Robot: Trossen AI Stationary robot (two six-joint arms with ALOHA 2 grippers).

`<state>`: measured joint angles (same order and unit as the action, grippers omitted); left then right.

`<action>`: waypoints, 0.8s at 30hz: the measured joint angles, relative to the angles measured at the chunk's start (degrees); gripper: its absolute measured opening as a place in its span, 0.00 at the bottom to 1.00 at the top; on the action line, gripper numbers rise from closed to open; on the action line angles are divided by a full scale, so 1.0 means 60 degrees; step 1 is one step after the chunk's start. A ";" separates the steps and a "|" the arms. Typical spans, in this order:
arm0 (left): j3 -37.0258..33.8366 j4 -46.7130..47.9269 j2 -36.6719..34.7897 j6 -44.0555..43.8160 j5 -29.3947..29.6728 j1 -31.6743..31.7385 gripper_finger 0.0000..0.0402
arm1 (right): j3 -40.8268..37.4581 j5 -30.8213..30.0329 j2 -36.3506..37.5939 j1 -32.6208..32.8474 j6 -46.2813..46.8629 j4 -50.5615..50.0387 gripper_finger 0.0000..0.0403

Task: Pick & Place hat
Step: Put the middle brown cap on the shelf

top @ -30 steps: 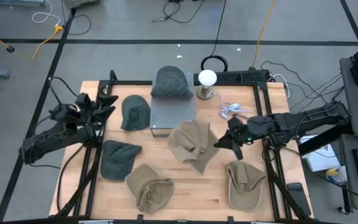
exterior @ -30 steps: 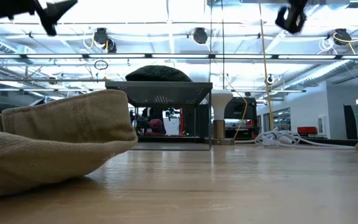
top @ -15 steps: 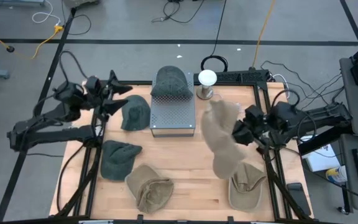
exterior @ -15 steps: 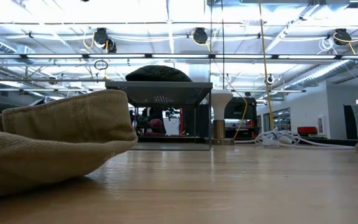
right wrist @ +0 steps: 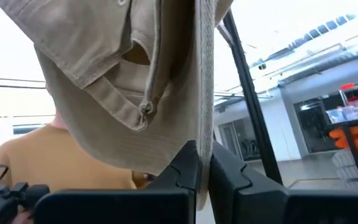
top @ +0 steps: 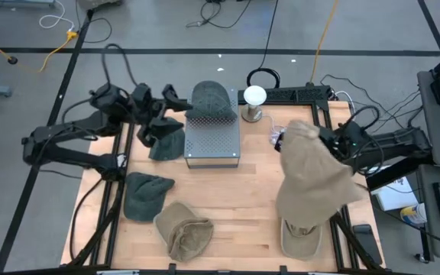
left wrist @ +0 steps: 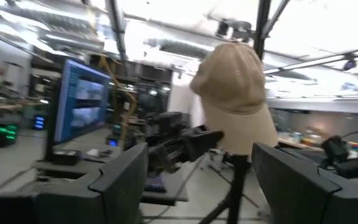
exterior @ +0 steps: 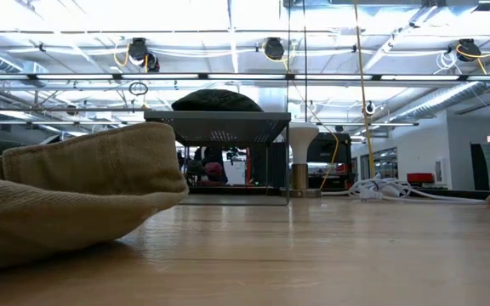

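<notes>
Right hand (right wrist: 204,163) clamped on raised tan hat (top: 309,179), left hand (top: 161,114) spread

Desk (top: 250,221) layout, high view: perforated stand (top: 212,137) at back centre, a hat (top: 211,99) on top of it. Lamp (top: 254,99) just right of the stand. Left of the stand a cap (top: 166,137), left pincer (top: 157,114) over it. Front left two more hats (top: 145,195) (top: 184,229), side by side. Right side: right pincer (top: 323,145) holds a hat (top: 312,187) up above the desk, over another hat (top: 300,233) at front right.
</notes>
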<state>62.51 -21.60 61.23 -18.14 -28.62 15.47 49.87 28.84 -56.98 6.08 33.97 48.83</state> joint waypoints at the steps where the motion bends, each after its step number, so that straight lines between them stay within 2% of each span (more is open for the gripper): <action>1: 0.0226 0.0001 0.0225 -0.0150 -0.0104 -0.0052 0.73 | 0.0007 0.0036 -0.0110 -0.0102 0.0093 -0.0018 0.02; 7: 0.1507 0.0009 0.1485 -0.0564 -0.0920 -0.0197 0.73 | 0.0669 0.0965 -0.1102 -0.0638 0.0663 0.0114 0.02; 16: 0.3097 0.0013 0.2990 -0.1639 -0.2263 -0.0536 0.73 | 0.2722 0.3014 -0.2837 -0.1153 0.0830 0.0119 0.02; 19: 0.3704 0.0003 0.3431 -0.1977 -0.2665 -0.0741 0.73 | 0.3187 0.3385 -0.3213 -0.1340 0.0977 0.0113 0.02; 24: 0.4535 0.0009 0.3936 -0.2125 -0.2696 -0.1066 0.73 | 0.3641 0.3443 -0.3602 -0.1593 0.1064 0.0106 0.02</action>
<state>89.72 -21.54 84.84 -30.89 -44.79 9.07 71.72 49.50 -78.59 -3.48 40.36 49.47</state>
